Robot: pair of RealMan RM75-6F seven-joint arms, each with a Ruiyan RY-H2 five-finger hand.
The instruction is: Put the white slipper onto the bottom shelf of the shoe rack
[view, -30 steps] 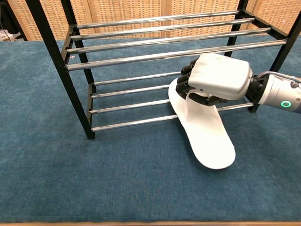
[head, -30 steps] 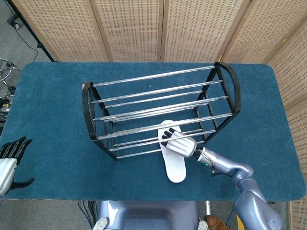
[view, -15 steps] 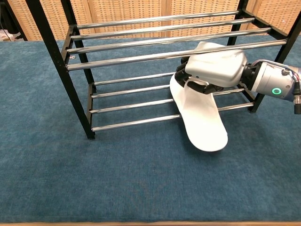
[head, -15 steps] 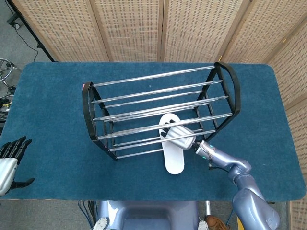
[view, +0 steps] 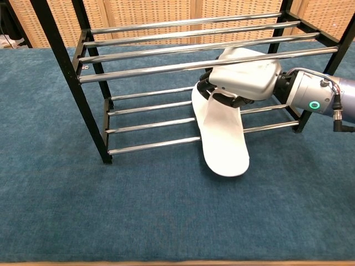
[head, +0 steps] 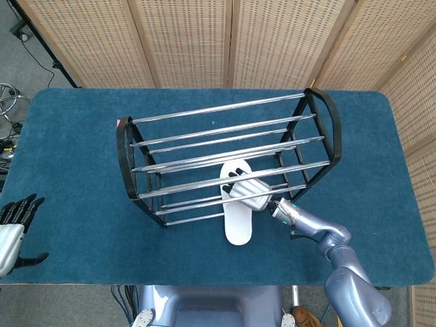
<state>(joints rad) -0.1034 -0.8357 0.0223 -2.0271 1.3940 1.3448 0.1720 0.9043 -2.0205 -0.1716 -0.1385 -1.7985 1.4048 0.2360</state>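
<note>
We see the right hand (view: 244, 77) reaching in under the rack's (head: 225, 160) top rails, its fingers (view: 208, 91) curled around the strap end of the slipper (view: 222, 136), so it is gripping the slipper. In the chest view the slipper lies across the front bars of the bottom shelf (view: 150, 119): its toe end sits inside the rack at about 12 o'clock, resting over the chrome rails, while its heel end sticks out past the front rail toward 6 o'clock and hangs above or rests on the blue surface (view: 138, 216); we cannot tell which. From the head view the slipper (head: 237, 211) shows right of the rack's middle, crossing the lowest front rails, with the right hand (head: 246, 191) on top of it and the silver forearm (head: 310, 228) trailing away toward 4 o'clock. The left hand (head: 13, 221) hovers above the surface's near left edge, around 8 o'clock from the rack and well apart from it, holding nothing, its dark fingers spread.
</note>
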